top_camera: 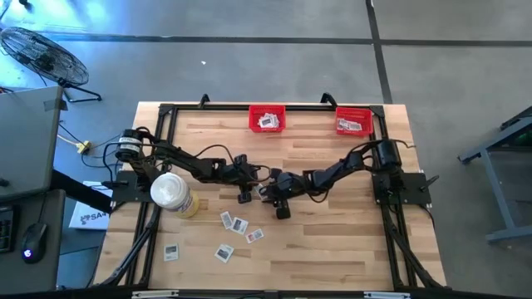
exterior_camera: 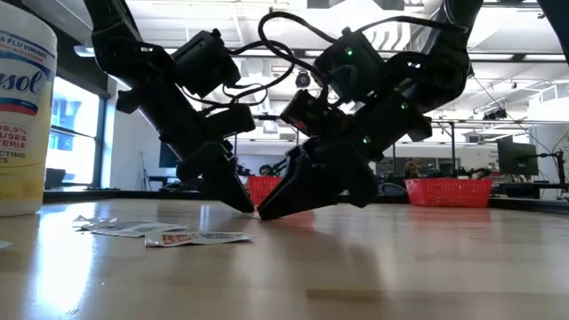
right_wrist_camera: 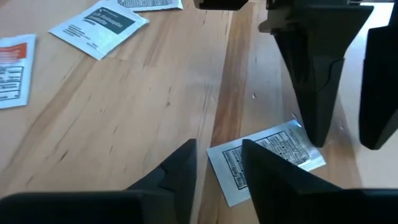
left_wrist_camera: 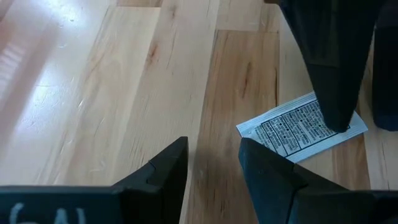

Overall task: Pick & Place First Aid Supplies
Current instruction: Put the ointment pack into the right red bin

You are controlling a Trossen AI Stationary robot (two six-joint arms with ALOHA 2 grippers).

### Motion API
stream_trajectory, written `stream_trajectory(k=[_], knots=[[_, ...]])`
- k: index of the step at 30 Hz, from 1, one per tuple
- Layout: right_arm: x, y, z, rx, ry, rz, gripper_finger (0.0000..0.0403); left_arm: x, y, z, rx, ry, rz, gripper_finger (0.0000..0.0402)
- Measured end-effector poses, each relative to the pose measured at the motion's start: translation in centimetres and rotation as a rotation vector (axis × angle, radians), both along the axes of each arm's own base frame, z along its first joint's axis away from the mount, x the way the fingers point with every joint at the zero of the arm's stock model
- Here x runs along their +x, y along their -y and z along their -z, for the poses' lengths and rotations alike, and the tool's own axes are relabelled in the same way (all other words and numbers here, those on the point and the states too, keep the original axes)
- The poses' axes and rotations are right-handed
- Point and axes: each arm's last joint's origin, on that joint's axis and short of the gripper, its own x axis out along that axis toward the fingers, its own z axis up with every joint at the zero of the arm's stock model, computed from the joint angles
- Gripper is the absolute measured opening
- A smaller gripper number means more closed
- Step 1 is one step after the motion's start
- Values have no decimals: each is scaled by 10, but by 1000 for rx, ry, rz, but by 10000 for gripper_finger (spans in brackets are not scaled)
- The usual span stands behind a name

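- High view: loose first aid packets (top_camera: 235,224) lie toward the near-left of the worktop (top_camera: 332,249).
- Mid-worktop: left gripper (top_camera: 245,196) and right gripper (top_camera: 278,208) meet over one packet (right_wrist_camera: 267,158), flat on the wood, not yet gripped. Both sets of jaws stand apart.
- Judgement: one fingertip pins it; the other gripper should slide under a free edge, avoiding collision.
- Far edge: two red bins (top_camera: 267,118), some packets inside.

Both grippers' fingers (right_wrist_camera: 314,87) crowd one packet (right_wrist_camera: 264,158); table (top_camera: 332,249) beside open
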Motion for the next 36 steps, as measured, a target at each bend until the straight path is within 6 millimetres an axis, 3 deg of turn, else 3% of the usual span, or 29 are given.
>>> stream_trajectory(k=[5, 20, 29, 36], knots=[[-3, 12, 4, 58, -76, 3, 80, 1, 0, -1, -2, 16, 1, 149], [-9, 21, 9, 0, -148, 101, 22, -19, -2, -41, 44, 14, -40, 149], [-9, 23, 7, 20, -138, 199, 1, -34, -2, -25, -1, 161, -107, 149], [-10, 19, -18, 114, -79, 200, 1, -39, -2, -21, 11, 215, -131, 149]])
